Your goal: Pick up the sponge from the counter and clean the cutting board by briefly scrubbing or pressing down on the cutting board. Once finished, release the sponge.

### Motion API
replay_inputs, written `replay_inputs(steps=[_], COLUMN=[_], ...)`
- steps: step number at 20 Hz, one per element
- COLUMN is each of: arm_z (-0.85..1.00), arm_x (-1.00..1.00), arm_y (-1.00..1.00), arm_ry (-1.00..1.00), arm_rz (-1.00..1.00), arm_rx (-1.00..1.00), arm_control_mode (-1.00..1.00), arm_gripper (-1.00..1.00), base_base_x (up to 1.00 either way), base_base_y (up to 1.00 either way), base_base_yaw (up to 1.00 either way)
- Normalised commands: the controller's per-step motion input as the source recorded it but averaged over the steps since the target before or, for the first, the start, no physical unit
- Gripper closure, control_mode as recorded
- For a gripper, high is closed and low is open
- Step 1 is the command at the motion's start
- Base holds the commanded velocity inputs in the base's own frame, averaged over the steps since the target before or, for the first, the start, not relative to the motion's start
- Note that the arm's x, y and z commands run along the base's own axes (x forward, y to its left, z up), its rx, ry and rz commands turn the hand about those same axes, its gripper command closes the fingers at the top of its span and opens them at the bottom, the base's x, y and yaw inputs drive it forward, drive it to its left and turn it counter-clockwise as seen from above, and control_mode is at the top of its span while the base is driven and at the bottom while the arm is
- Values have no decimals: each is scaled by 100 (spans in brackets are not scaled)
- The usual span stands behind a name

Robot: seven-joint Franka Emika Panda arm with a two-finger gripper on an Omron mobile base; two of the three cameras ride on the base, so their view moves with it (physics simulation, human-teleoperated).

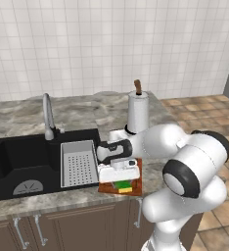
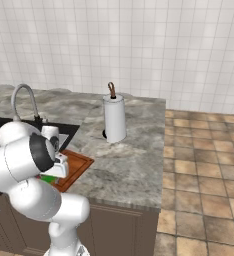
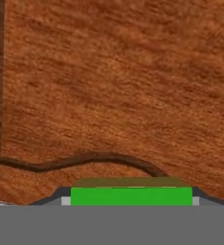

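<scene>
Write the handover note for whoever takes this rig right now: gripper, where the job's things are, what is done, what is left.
Gripper: jaws shut on the sponge, pointing down, low over the cutting board.
Sponge: green top, yellow underside, held between the fingers at the board's near end; the left base view shows it at the wood. Whether it presses the surface cannot be told.
Cutting board: on the counter, just right of the sink and its grey perforated tray.
Done: sponge picked up and brought to the board.
Left: scrub or press briefly, then release the sponge.
</scene>
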Motion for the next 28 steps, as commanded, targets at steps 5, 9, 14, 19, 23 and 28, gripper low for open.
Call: replay_inputs(steps=[5, 9, 14, 19, 23, 28], arm_z=[0, 0, 0, -5, -21, -46], arm_x=[18, 0, 3, 8, 33, 24], arm_y=[28, 45, 51, 36, 0, -47], arm_ry=[0, 0, 0, 0, 0, 4], arm_rz=[-6, -5, -4, -4, -3, -1], arm_rx=[0, 0, 0, 0, 0, 0], arm_control_mode=[-100, -100, -100, -100, -100, -100], arm_gripper=[100, 100, 100, 100, 100, 100], base_base_x=[0, 0, 0, 0, 0, 0], base_base_y=[0, 0, 0, 0, 0, 0], base_base_yaw=[0, 0, 0, 0, 0, 0])
